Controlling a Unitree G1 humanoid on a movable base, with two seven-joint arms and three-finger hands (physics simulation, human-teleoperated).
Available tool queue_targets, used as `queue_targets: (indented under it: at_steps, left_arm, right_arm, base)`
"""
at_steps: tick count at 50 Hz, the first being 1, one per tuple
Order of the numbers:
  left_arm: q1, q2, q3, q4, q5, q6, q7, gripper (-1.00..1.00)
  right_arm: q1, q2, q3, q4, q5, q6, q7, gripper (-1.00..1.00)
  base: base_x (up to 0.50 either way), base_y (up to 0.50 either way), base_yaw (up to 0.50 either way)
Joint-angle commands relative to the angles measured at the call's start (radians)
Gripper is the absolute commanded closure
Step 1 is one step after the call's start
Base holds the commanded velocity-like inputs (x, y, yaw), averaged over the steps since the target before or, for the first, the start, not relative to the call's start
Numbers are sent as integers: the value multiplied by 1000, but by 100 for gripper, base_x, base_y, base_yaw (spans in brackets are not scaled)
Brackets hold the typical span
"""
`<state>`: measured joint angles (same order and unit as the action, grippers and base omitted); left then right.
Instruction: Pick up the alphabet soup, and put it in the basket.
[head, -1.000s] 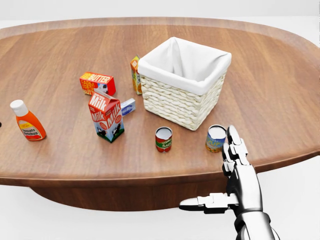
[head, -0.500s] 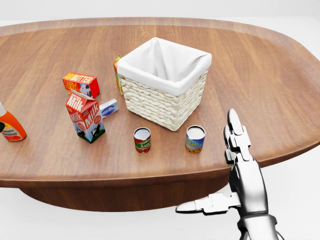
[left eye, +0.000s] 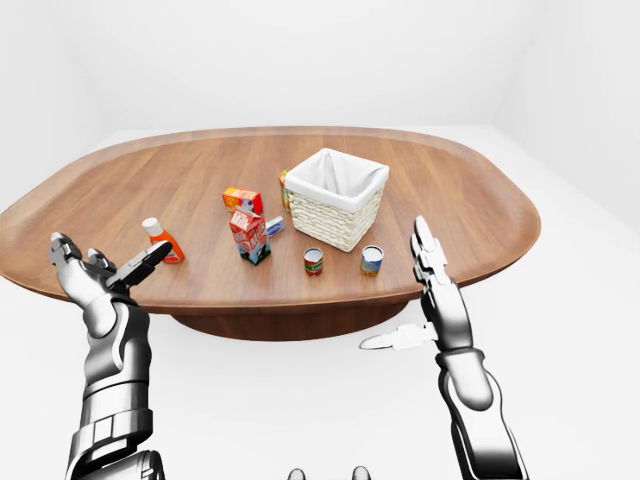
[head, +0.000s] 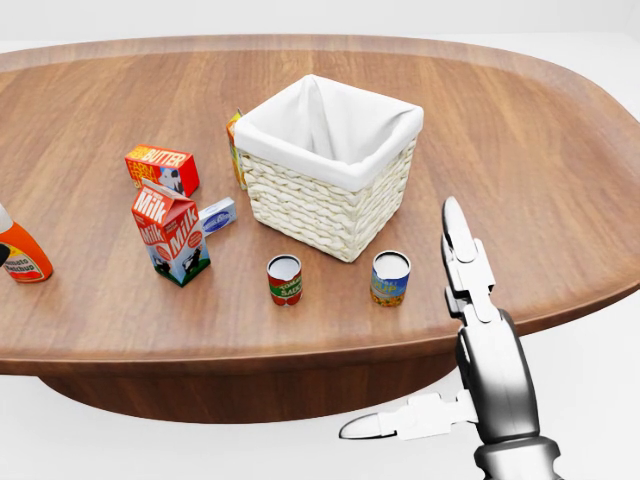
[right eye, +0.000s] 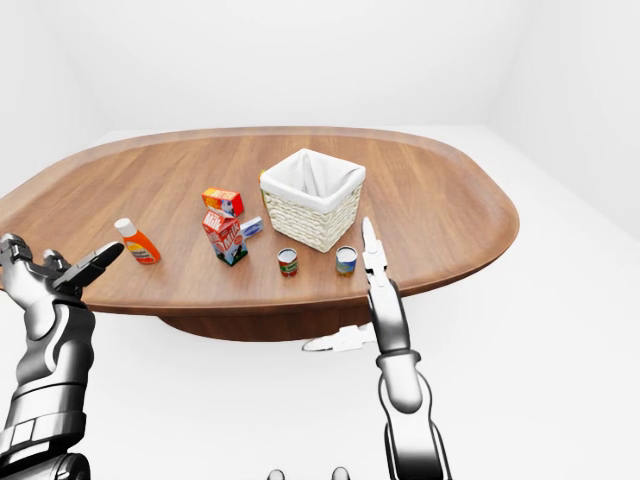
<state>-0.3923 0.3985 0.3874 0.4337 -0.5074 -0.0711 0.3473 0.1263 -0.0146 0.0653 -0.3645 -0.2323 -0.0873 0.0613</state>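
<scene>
Head view: alphabet soup (head: 390, 278) just left of open right hand (head: 462, 330).

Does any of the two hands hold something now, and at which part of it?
Nothing is held. The right hand is open beside the blue-labelled can, not touching it; the left hand is open too, empty.

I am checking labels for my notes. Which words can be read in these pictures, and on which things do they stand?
"Milk": on the milk carton.
"BUTTER": on the butter box.
Bottle, two cans, small blue box and orange carton by the basket: print too small or blurred to read.
</scene>
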Motion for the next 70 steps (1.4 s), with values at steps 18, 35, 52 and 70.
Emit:
queue_targets:
  at_steps: [18,35,52,70]
  left_arm:
    - [15,-2,7,-44,-3,28,4,-100]
    - [1,-2,0,-3,6,-1,1,-100]
    - [5,-1,1,-15,-2,6,0,-100]
    - [10,0,2,-33,-4,19,4,-100]
  right_arm:
    - [3,1,3,-13,-4,0,6,-100]
    - [4,1,-13,4,11,0,1,-100]
    - [8,-1,-9,-5,7,0,3,-100]
    - [-2,1,-6,7,-2,0,4,-100]
  base:
    - [0,0,0]
    - [44,-7,0]
    - [50,-7,0]
    - [50,-5,0]
